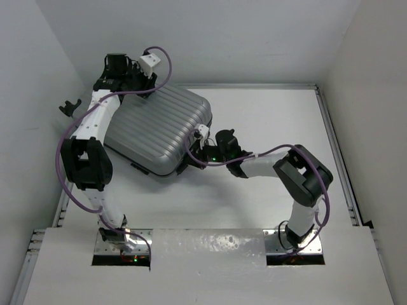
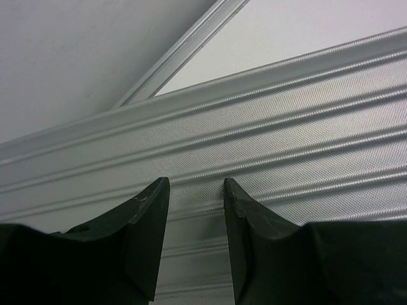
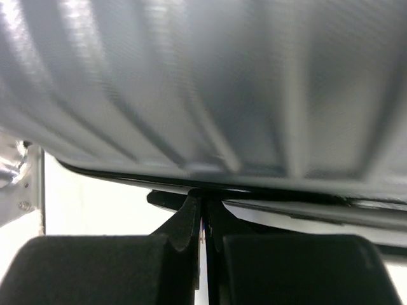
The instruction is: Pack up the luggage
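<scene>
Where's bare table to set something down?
Free: table right of the luggage, out to the rail; strip between luggage and arm bases. Crowded: luggage's left side, by the left arm; its near-right edge, where the right gripper sits.

Seen from above, the fingertips of the left gripper [image 1: 130, 79] are hidden beneath its own wrist and camera, which also cover the far left corner of the luggage [image 1: 159, 130]. The dark fittings [image 1: 138, 167] on its near edge are too small to name. The left wrist view cuts the ribbed shell off at three edges. The right wrist view shows it blurred, overrunning the picture. Whether the pressed-together fingers of the right gripper [image 3: 203, 206] pinch anything at the dark seam cannot be told.
</scene>
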Robot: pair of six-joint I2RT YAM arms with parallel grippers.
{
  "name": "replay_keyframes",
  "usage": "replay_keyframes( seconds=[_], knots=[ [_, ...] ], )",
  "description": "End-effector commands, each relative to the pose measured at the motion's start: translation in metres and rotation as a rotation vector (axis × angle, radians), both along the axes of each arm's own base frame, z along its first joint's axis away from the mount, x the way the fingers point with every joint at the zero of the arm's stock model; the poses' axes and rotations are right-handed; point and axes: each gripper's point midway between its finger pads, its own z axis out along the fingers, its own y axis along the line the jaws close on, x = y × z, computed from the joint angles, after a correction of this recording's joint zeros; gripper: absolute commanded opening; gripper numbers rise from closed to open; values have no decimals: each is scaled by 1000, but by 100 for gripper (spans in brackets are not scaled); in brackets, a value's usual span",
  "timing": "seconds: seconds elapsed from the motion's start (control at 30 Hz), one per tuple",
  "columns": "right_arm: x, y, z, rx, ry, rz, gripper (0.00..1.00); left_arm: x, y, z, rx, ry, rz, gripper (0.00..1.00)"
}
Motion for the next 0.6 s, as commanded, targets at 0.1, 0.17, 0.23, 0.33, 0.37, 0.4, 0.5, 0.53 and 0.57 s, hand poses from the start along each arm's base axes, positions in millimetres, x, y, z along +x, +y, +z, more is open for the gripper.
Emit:
replay_keyframes(
  seconds=[0.1, 0.17, 0.23, 0.33, 0.37, 0.4, 0.5, 0.53, 0.57],
  knots=[
    [105, -118, -15, -90, -10, -592, 0, -39, 2, -35, 112, 105, -77, 36],
    [127, -147, -6, -85, -33, -694, 0, -50, 4, -52, 141, 140, -96, 36],
    [154, -173, 9, -67, -75, -802, 0, -62, 5, -64, 161, 162, -115, 35],
    [188, -192, 27, -46, -131, -884, 0, -75, 4, -75, 178, 184, -138, 35],
    [201, -203, 30, -46, -143, -910, 0, -77, 5, -77, 179, 190, -141, 35],
    [223, -203, 50, -22, -188, -915, 0, -79, 4, -79, 180, 196, -145, 35],
    [261, -183, 60, 35, -215, -812, 0, -83, 2, -83, 175, 211, -152, 35],
    [269, -176, 44, 21, -197, -787, 0, -83, 2, -83, 170, 214, -151, 35],
    [275, -170, 47, 29, -202, -764, 0, -82, 2, -83, 171, 214, -153, 35]
  ],
)
